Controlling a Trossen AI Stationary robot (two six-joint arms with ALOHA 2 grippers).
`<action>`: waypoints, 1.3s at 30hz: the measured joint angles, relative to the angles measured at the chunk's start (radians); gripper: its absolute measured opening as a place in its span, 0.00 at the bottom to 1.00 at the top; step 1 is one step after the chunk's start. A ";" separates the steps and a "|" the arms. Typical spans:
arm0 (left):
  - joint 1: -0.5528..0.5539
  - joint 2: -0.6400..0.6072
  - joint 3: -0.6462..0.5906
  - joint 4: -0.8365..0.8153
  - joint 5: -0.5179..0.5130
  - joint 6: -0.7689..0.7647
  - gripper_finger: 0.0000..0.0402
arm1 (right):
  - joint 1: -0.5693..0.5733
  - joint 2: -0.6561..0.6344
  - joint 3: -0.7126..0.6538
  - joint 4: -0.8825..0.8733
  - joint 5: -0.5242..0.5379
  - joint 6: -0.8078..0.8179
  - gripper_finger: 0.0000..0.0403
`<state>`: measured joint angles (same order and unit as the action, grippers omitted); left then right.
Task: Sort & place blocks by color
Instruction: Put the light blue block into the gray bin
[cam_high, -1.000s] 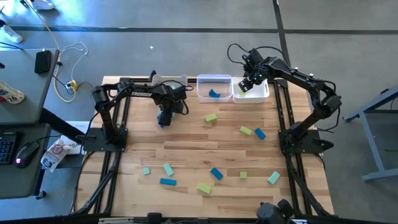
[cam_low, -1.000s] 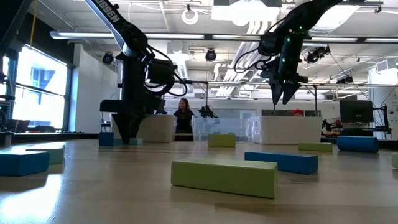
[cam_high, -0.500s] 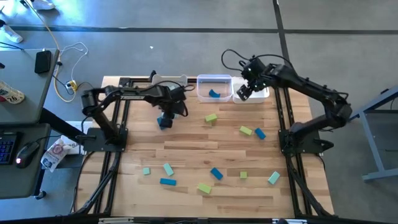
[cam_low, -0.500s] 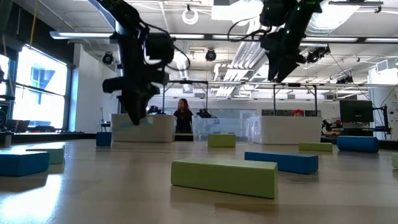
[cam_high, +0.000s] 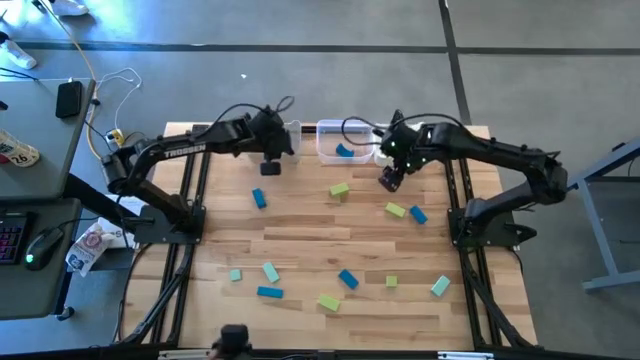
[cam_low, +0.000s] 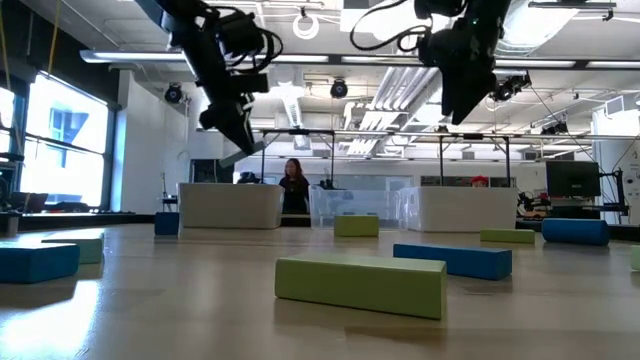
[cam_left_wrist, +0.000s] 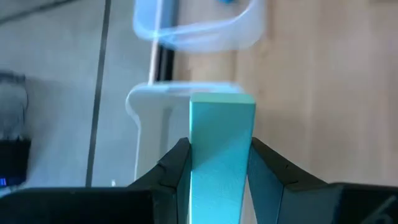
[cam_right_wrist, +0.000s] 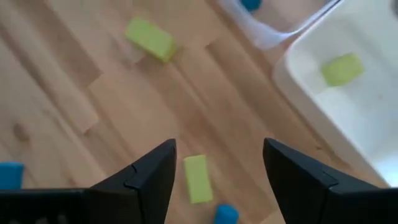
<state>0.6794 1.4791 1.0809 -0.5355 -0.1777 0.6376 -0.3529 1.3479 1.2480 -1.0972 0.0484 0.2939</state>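
My left gripper (cam_high: 270, 166) hangs above the table's far left part, just short of the left bin (cam_left_wrist: 180, 99), and is shut on a pale teal block (cam_left_wrist: 222, 124). My right gripper (cam_high: 390, 180) stands open in the air near the right bin (cam_right_wrist: 348, 106), which holds a yellow-green block (cam_right_wrist: 341, 68). Below its fingers a yellow-green block (cam_right_wrist: 197, 178) lies flat on the wood. The middle bin (cam_high: 343, 132) holds a blue block (cam_high: 345, 150). My left gripper pinches the teal block between its two fingers, one on each of two opposite sides (cam_left_wrist: 196, 155). The fingers slant down toward the table's far edge. The block sticks out past the fingertips and is lifted clear of the table.
Loose blocks lie about the table: a blue one (cam_high: 260, 198) near my left gripper, a yellow-green one (cam_high: 339, 189) mid-table, a blue one (cam_high: 418, 214) at the right, several more along the near side (cam_high: 329, 301). A person (cam_low: 294, 185) stands beyond the far edge.
My left gripper has risen from the table with the teal block, gone toward the far edge and the left bin, and tipped up from pointing down. A blue block stays where it was. My right gripper, still open, has swung from over the right bin toward the table's middle.
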 joint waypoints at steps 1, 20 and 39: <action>0.019 0.008 0.000 0.006 0.000 -0.001 0.23 | 0.018 0.000 0.000 -0.003 0.000 0.012 0.56; 0.193 0.166 0.000 0.037 0.098 -0.058 0.23 | 0.276 0.000 -0.165 -0.041 0.005 0.358 0.56; 0.193 0.211 0.000 0.034 0.114 -0.062 0.30 | 0.452 0.000 -0.350 -0.033 0.023 0.669 0.56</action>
<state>0.8722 1.6897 1.0805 -0.5014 -0.0635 0.5758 0.0993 1.3483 0.8978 -1.1300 0.0711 0.9627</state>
